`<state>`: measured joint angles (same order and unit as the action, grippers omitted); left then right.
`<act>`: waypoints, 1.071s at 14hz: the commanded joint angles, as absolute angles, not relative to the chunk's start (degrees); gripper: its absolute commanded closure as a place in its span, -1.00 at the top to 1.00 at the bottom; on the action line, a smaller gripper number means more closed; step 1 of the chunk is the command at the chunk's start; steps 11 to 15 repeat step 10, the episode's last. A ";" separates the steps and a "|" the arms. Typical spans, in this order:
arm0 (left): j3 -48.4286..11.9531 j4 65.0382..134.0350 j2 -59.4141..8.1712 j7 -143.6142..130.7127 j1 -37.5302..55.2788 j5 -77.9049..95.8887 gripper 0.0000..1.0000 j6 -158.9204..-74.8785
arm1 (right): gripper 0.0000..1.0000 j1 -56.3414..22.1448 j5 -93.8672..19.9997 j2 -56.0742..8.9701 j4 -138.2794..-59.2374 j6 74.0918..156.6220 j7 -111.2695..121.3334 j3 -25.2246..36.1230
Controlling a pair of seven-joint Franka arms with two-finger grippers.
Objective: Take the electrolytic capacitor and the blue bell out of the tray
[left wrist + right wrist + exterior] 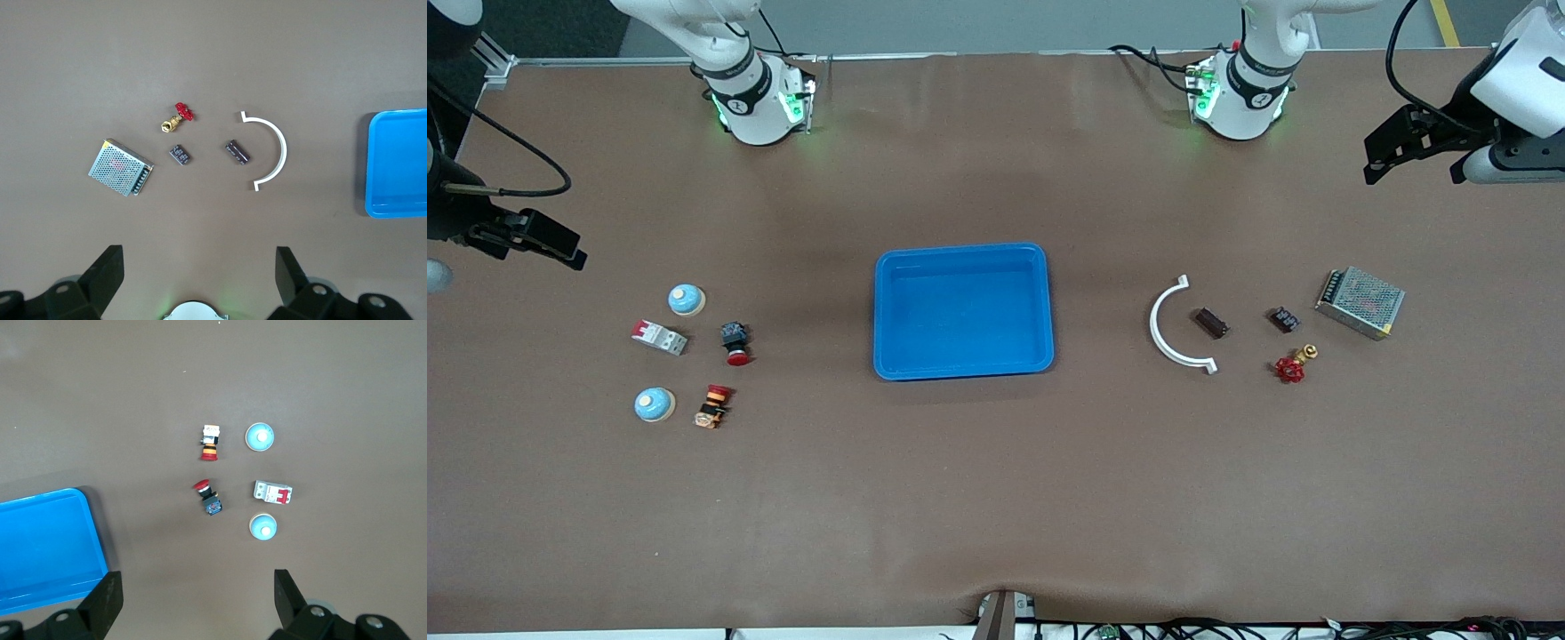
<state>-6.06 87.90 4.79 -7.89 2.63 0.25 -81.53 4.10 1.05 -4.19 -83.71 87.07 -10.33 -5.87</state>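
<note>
Two light blue bells sit toward the right arm's end of the table, one (686, 300) farther from the front camera than the other (654, 404); both show in the right wrist view (259, 437) (263, 527). A dark brown capacitor (1211, 323) lies toward the left arm's end, beside a white arc; it also shows in the left wrist view (237, 152). A blue tray (889, 356) sits mid-table. My left gripper (1414, 164) (199, 257) and my right gripper (551, 242) (197, 577) hang open and empty, high over the table's ends.
Near the capacitor lie a white arc (1172, 324), a small black part (1284, 319), a red-handled brass valve (1294, 364) and a metal mesh box (1360, 302). Near the bells lie a white-red breaker (660, 337) and two red push buttons (735, 344) (712, 406).
</note>
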 commanded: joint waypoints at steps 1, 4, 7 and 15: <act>-6.06 87.10 4.92 -6.42 2.11 1.50 1.00 -80.42 | 1.00 4.13 2.11 -3.08 -84.81 87.71 -9.58 -6.24; -6.06 87.10 4.83 -6.59 2.28 1.15 1.00 -80.42 | 1.00 4.04 1.41 -2.99 -85.43 88.24 -9.75 -6.24; -6.06 87.01 4.83 -6.59 2.29 0.79 1.00 -80.42 | 1.00 3.69 1.23 -2.99 -85.34 88.42 -9.76 -6.33; -6.06 87.01 4.83 -6.85 2.37 0.70 1.00 -80.51 | 1.00 3.78 -0.16 -2.99 -85.43 88.86 -9.58 -6.33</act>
